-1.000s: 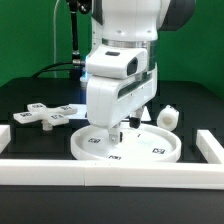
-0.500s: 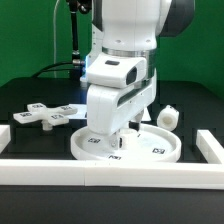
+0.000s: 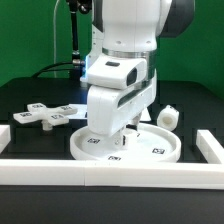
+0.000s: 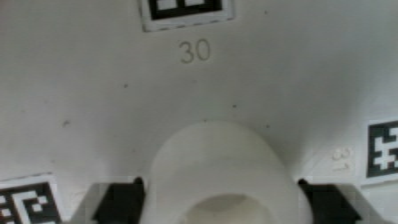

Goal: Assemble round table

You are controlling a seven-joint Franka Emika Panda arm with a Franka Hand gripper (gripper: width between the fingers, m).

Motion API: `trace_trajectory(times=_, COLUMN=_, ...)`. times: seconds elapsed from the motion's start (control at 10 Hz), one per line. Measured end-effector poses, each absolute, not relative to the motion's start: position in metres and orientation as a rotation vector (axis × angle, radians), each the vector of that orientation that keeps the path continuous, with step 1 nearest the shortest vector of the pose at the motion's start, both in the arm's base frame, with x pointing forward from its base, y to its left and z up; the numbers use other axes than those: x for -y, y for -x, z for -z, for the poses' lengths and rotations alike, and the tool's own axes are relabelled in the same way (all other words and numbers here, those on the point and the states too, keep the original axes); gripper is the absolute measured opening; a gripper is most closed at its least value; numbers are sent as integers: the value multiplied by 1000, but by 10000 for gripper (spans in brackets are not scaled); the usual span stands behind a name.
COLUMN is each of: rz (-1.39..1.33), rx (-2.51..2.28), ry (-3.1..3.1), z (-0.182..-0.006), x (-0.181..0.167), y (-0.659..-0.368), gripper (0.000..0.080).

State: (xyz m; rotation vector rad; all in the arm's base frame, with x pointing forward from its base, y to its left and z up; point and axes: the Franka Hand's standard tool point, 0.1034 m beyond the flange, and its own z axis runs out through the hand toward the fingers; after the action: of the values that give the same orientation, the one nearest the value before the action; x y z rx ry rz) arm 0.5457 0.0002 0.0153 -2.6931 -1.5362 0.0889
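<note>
The large rimmed white disc (image 3: 150,150) lies flat on the black table, tags facing up. My gripper (image 3: 118,136) is lowered onto its middle. In the wrist view the disc's rounded central hub (image 4: 217,165) fills the space between my two dark fingers (image 4: 125,203), which sit against its sides; the gripper (image 4: 219,205) is shut on the hub. The disc's flat face with a tag (image 4: 187,10) lies behind it. The short cylindrical leg (image 3: 168,116) lies on its side at the exterior view's right. The cross-shaped foot (image 3: 40,115) lies at the exterior view's left.
A straight white border rail (image 3: 100,175) runs along the front, with short rails at the left (image 3: 10,135) and right (image 3: 210,145) ends. Black cables hang behind the arm in front of a green backdrop.
The arm came down slightly onto the disc's middle between one second ago and half a second ago. Since then it has stayed almost still. The parts have not moved.
</note>
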Motion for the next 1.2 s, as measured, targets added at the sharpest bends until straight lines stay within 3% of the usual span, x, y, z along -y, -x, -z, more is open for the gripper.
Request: trace_trajectory(times=1.2, rz=-79, rx=1531, ry=2693, z=-15, x=-37, y=-567, gripper=409)
